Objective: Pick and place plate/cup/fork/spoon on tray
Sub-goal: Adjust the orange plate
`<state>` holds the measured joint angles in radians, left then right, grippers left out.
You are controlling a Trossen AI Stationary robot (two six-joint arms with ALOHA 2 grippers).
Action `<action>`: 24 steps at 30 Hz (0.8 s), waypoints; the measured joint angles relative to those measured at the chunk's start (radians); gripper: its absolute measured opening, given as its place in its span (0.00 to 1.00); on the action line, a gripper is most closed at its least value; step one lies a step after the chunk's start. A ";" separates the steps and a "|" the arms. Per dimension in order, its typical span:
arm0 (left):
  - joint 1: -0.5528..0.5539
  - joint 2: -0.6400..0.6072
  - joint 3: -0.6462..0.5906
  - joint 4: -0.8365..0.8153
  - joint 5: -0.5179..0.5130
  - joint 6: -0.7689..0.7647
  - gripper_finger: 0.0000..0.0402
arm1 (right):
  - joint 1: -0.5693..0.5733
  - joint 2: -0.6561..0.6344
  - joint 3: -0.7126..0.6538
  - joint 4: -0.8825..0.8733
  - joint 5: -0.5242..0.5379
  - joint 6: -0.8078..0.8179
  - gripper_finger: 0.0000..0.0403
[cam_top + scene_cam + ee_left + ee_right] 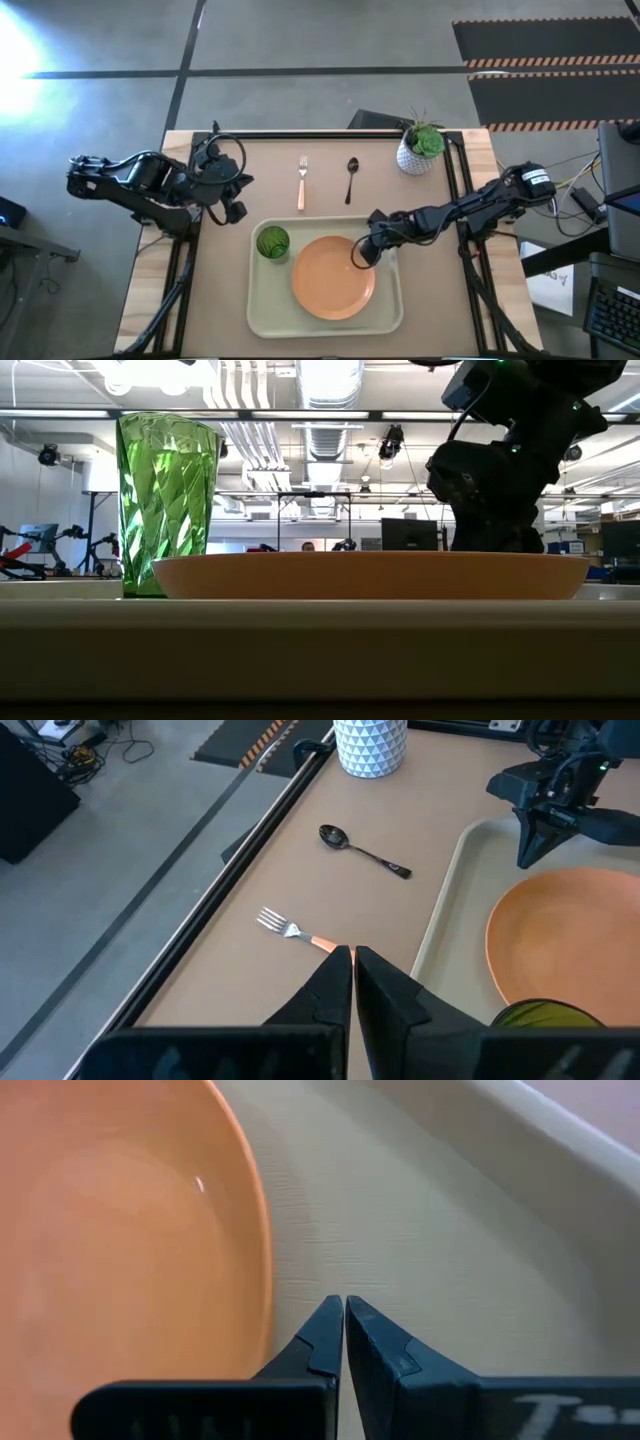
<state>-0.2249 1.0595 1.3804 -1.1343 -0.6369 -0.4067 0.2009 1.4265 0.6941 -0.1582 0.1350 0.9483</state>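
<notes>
Right claw [362,255] closed, empty, probably touching plate [333,277] rim on tray [262,315]; lifting carelessly could nudge it. Left claw [236,197] closed. Fork [302,183], spoon [351,178] remain on tabletop [270,170].

Open tabletop is left around the fork [302,183] and spoon [351,178] at upper centre, bounded by the potted plant [420,147] upper right and the tray [262,315] below.
</notes>
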 joint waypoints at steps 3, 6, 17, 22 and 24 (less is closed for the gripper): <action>0.000 0.000 0.000 0.000 0.000 0.000 0.00 | 0.021 0.005 0.000 0.020 0.025 0.023 0.02; 0.000 0.000 0.000 0.000 0.000 0.000 0.00 | 0.048 0.025 0.000 0.038 0.032 0.052 0.02; 0.000 0.000 0.000 0.000 0.000 -0.001 0.00 | 0.096 0.155 0.051 0.095 0.022 0.079 0.02; 0.000 0.000 0.000 0.000 0.000 -0.001 0.00 | 0.096 0.162 0.103 0.088 0.009 0.025 0.02; 0.000 0.000 0.000 0.000 0.000 -0.001 0.00 | 0.096 0.155 0.111 0.089 0.010 0.019 0.02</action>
<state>-0.2249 1.0595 1.3804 -1.1342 -0.6369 -0.4076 0.2974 1.5812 0.8047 -0.0692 0.1448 0.9675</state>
